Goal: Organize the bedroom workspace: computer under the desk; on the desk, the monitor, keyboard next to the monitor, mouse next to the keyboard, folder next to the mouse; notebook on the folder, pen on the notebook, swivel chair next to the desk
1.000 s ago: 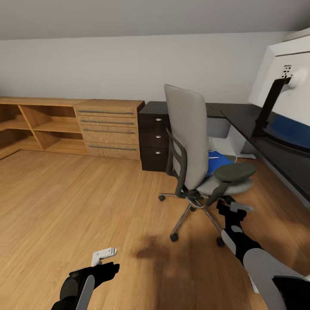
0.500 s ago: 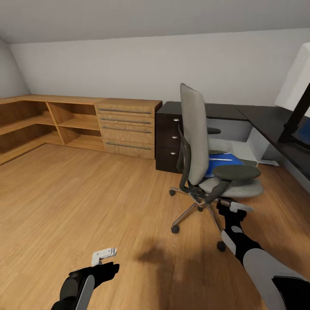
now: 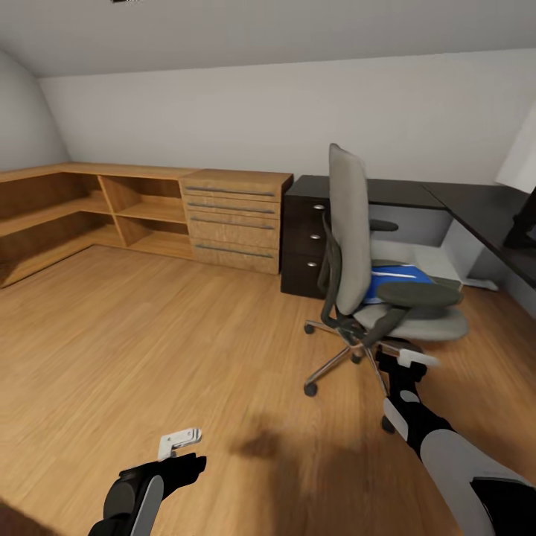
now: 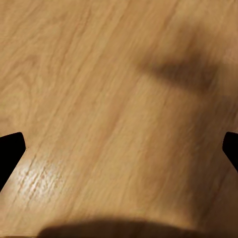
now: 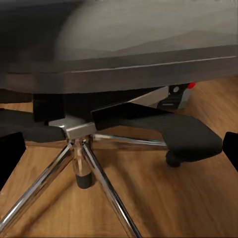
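My right wrist camera looks under the swivel chair [image 5: 124, 64]: chrome base spokes above the wood floor [image 5: 163, 198].

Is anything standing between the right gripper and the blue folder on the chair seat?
Yes. In the head view the right gripper sits low, in front of the swivel chair. The chair's near black armrest and seat edge lie between it and the folder, which rests on the seat behind that armrest.

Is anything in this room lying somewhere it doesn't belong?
Yes: a blue folder lies on the seat of the swivel chair, with a small white thing on top, instead of on the black desk beside it.
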`<state>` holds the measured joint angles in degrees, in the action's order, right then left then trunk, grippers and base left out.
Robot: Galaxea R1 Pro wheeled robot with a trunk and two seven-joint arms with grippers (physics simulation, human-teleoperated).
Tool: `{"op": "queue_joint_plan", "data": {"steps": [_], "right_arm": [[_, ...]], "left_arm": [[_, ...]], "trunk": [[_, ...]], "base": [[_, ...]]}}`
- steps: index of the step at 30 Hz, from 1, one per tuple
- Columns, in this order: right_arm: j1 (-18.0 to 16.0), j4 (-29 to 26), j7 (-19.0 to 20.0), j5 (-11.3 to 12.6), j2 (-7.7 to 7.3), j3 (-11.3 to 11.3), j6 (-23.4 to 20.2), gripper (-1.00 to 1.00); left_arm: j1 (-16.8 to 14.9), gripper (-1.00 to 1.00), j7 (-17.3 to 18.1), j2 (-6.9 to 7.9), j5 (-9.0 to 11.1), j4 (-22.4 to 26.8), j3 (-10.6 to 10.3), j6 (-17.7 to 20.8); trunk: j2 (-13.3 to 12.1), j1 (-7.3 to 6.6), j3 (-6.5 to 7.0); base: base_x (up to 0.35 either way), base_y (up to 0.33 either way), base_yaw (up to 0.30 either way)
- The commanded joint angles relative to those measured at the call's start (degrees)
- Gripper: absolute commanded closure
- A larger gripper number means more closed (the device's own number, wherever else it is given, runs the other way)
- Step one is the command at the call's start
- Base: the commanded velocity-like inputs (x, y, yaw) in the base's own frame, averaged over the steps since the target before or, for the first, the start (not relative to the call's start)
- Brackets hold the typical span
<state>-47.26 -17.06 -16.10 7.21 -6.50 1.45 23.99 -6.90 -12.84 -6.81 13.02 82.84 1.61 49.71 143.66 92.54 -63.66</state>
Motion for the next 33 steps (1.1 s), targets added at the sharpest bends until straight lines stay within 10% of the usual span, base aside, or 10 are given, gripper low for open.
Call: {"op": "queue_joint_plan", "data": {"steps": [1,19,33], "right_arm": [[-0.02,0.0,0.2,0.44,-0.01,-0.22,0.28,-1.0],[-0.02,-0.06,0.11,0.44,-0.01,-0.22,0.35,-1.0],[-0.02,-0.06,0.11,0.4,-0.03,-0.13,0.28,-1.0]], "left_arm": [[-0.04,-1.0,-0.43,-0.04,0.6,0.04,0.06,0.21],[-0.04,-1.0,-0.33,-0.04,0.69,-0.44,-0.03,0.12],[-0.04,-1.0,-0.43,-0.04,0.69,-0.49,-0.03,0.12]], "trunk": [[0.02,-0.01,-0.05],[0.02,-0.01,-0.05],[0.02,-0.01,0.14]], "base": [[-0.002,0.003,0.246],[-0.001,-0.001,0.265],[-0.237,-0.081,-0.027]]}}
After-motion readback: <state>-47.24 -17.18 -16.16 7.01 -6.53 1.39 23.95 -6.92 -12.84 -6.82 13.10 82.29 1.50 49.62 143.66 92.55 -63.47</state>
